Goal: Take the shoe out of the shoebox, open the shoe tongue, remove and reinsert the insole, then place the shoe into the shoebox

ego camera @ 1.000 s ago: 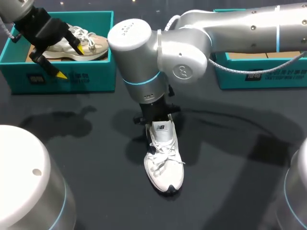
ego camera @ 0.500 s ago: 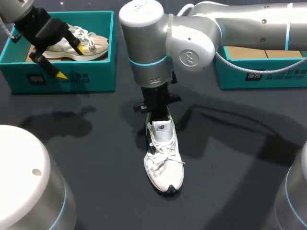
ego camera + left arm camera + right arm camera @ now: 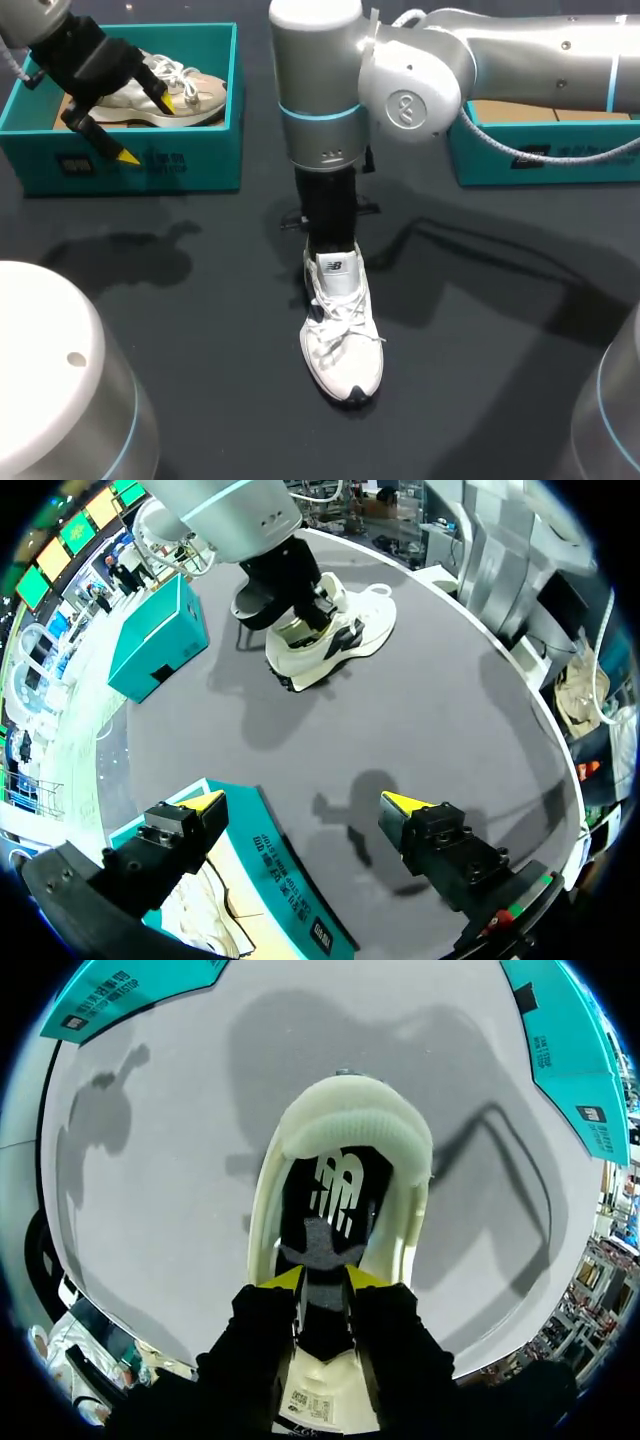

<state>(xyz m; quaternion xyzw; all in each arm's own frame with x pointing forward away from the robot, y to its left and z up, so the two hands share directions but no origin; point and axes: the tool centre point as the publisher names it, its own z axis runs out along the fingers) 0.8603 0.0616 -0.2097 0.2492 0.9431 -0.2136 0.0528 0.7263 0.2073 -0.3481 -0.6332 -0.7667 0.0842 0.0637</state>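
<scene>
**Head view.** The white shoe (image 3: 342,340) stands upright on the dark desk (image 3: 480,390) in the middle of the frame, with its toe toward the lower edge. Its laces are loose and its tongue (image 3: 336,270) is raised. The right gripper (image 3: 331,238) comes straight down into the opening, and its tips are hidden here. In the upper left, the left gripper (image 3: 146,128) hangs over a teal shoebox (image 3: 150,165) that holds a beige shoe (image 3: 170,90). Its fingers are spread and hold nothing. A second shoebox (image 3: 545,160) is at the upper right.

**Left wrist view.** The white shoe (image 3: 335,640) is far ahead of the spread fingers, with the right arm on top of it. The teal shoebox lies just under one finger.

**Right wrist view.** The yellow tips of the right gripper (image 3: 327,1278) stand close together inside the shoe. They are opening and pinch nothing; the black insole (image 3: 330,1195) lies in the shoe beneath them. The cream heel collar curves just ahead of the gripper.

The step in hand seems to be letting go of the insole, which lies back in the shoe. To do it well, the lift should be slow and upward, so the insole stays in place and does not fold. Nothing holds the shoe down and it looks light, so it may rise together with the gripper. The free left gripper could press on the toe. The grip is narrow, so the insole can slip out if the pull is quick.
</scene>
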